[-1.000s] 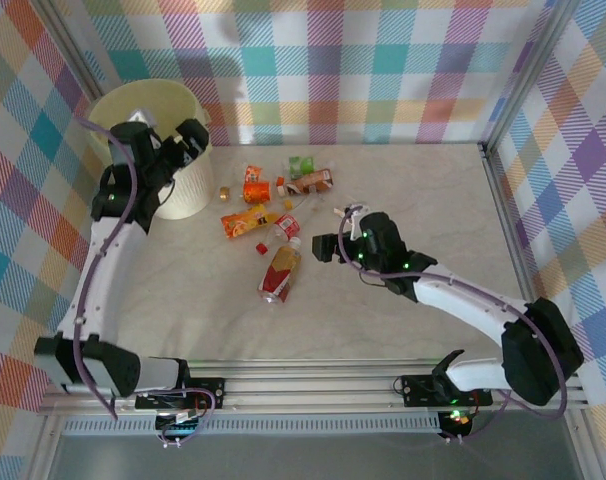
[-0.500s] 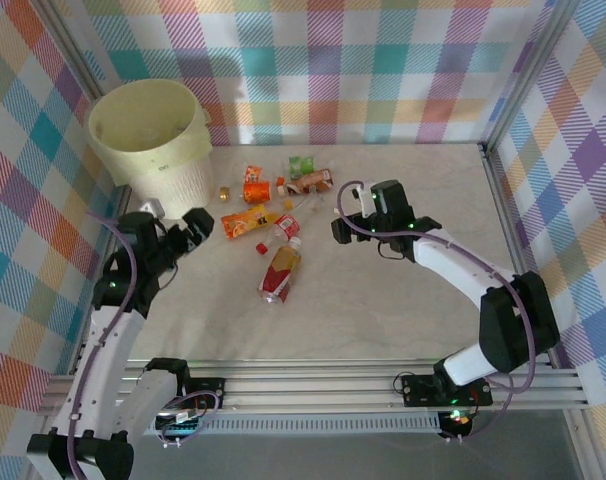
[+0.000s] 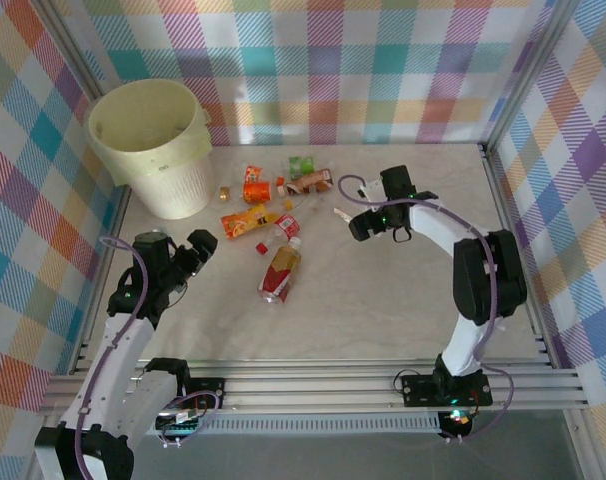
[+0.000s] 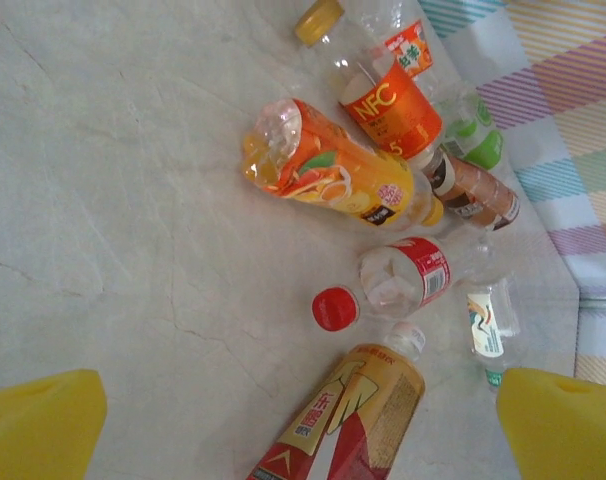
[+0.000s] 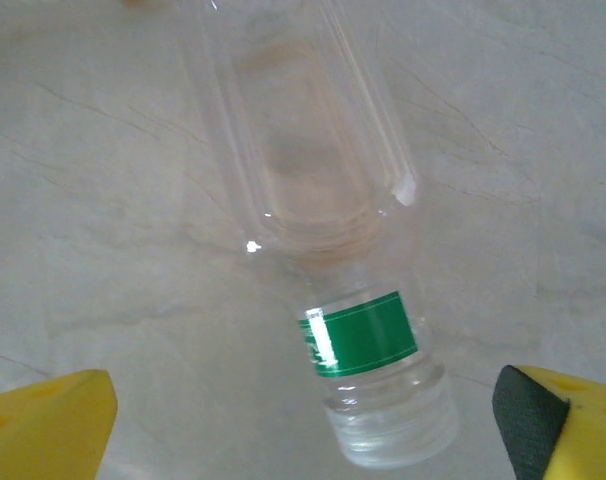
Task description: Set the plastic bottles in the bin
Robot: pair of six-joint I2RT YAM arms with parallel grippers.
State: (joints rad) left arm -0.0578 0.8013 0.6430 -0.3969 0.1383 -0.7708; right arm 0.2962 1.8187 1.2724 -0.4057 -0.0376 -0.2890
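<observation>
Plastic bottle (image 5: 328, 240) lies untouched between spread right fingers (image 5: 43, 420); left fingers (image 4: 38, 420) spread, empty.

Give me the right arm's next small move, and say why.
Probably ease the right pincer down and close it on the clear bottle with the green band. That bottle lies on the table between the open yellow fingertips, apart from both, so a short descent and squeeze looks like the quickest grasp.

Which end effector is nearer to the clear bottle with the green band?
Right. The right end effector is poised open over the clear bottle; the left end effector is far off, beyond the other bottles.
</observation>
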